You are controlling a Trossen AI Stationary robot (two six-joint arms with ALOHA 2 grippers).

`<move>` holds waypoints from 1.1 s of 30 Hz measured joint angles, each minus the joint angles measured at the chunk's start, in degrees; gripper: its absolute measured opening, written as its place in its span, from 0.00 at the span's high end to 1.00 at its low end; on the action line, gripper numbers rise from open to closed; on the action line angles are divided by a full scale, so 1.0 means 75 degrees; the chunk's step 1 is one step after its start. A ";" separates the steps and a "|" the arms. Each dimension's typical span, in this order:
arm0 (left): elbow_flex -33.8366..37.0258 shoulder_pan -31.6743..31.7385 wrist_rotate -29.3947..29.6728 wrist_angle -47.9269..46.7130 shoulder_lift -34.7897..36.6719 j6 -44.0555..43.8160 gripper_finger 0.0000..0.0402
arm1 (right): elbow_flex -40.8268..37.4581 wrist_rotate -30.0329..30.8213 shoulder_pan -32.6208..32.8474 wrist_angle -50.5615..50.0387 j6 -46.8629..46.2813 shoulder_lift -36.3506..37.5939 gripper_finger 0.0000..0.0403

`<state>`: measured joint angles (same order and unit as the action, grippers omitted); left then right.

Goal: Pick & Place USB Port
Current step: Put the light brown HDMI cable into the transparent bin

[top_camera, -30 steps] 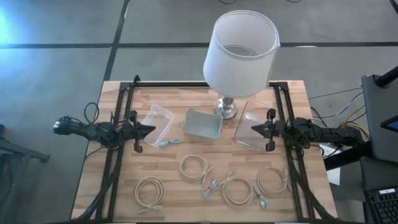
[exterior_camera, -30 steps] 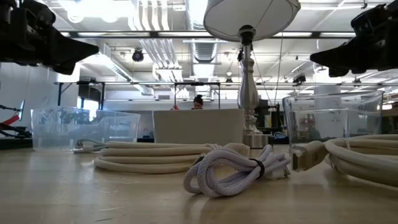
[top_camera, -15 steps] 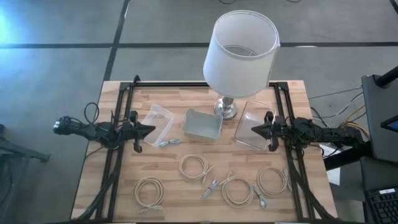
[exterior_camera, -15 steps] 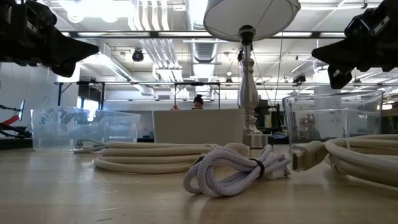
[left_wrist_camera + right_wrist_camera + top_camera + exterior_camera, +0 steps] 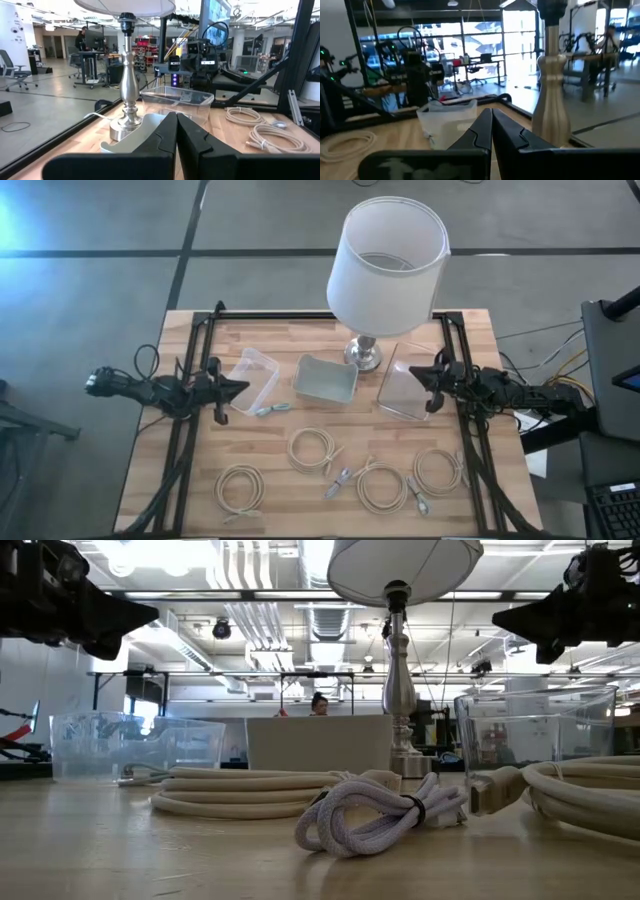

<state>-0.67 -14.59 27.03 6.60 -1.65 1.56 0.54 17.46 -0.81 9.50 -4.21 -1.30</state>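
Four coiled USB cables (image 5: 383, 487) are lying across the lower part of the high frame, near the counter's (image 5: 190, 490) front edge, with open wood between them. A small bundled USB cable (image 5: 266, 410) is resting mid-frame, just beside the left clear bin (image 5: 253, 380). The left hand (image 5: 243, 388) is hovering there, fingers pressed together (holding nothing). The right hand (image 5: 415, 376), likewise pinched empty, is hanging over the right clear bin (image 5: 405, 395). Behind are sitting a grey tray (image 5: 325, 379) and lamp (image 5: 390, 260).
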 joint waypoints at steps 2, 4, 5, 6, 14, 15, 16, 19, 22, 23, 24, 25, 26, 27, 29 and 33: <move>-0.0014 0.0000 0.0000 0.0051 0.0000 -0.0008 0.97 | 0.0000 0.0034 0.0001 0.0160 0.0032 -0.0006 0.98; -0.0070 0.0000 -0.0003 0.0048 -0.0011 -0.0008 0.95 | 0.0000 0.0008 0.0001 0.0398 0.0090 -0.0006 0.98; -0.0104 0.0000 -0.0003 0.0048 -0.0014 -0.0008 0.93 | 0.0000 -0.0068 -0.0001 0.0508 0.0207 -0.0006 0.98; -0.0140 0.0000 -0.0003 0.0055 -0.0014 -0.0011 0.91 | 0.0000 -0.0178 0.0002 0.0621 0.0352 -0.0006 0.98; -0.0268 0.0000 0.0003 0.0052 -0.0015 0.0064 0.72 | 0.0000 -0.1195 0.0005 0.1250 0.0974 -0.0003 0.91; -0.0267 0.0000 0.0001 0.0033 -0.0015 0.0062 0.70 | 0.0000 -0.1201 0.0005 0.1244 0.1024 -0.0006 0.89; -0.0265 0.0000 0.0003 0.0034 -0.0015 0.0054 0.68 | 0.0000 -0.1201 0.0005 0.1244 0.1069 -0.0011 0.87; -0.0265 0.0000 0.0003 0.0048 -0.0015 0.0050 0.65 | 0.0000 -0.1221 0.0005 0.1248 0.1064 -0.0032 0.80; -0.0262 0.0000 0.0006 0.0233 -0.0015 0.0120 0.63 | 0.0000 -0.1381 0.0005 0.1266 0.1078 -0.0041 0.73; -0.0259 0.0000 0.0004 0.0347 -0.0015 0.0161 0.63 | 0.0008 -0.1478 0.0005 0.1283 0.1129 -0.0041 0.71; -0.0259 0.0000 0.0006 0.0469 -0.0015 0.0182 0.63 | 0.0041 -0.1562 0.0005 0.1273 0.1190 -0.0047 0.70; -0.0269 0.0000 0.0006 0.0564 -0.0017 0.0184 0.63 | 0.0115 -0.1598 0.0005 0.1270 0.1231 -0.0091 0.68; -0.0301 0.0000 0.0005 0.0593 -0.0026 0.0186 0.63 | 0.0222 -0.1609 0.0005 0.1273 0.1256 -0.0165 0.67; -0.0347 0.0000 0.0006 0.0602 -0.0047 0.0187 0.63 | 0.0353 -0.1612 0.0005 0.1263 0.1321 -0.0251 0.66; -0.0504 0.0000 0.0005 0.0623 -0.0101 0.0211 0.63 | 0.0714 -0.1619 0.0005 0.1085 0.1472 -0.0525 0.64; -0.0962 0.0000 -0.0006 0.0639 -0.0440 0.0389 0.62 | 0.1662 -0.1716 0.0005 0.0411 0.1395 -0.1509 0.63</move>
<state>-7.88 -14.59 26.98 11.39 -4.95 4.48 13.00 4.59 -0.78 12.58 6.25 -12.62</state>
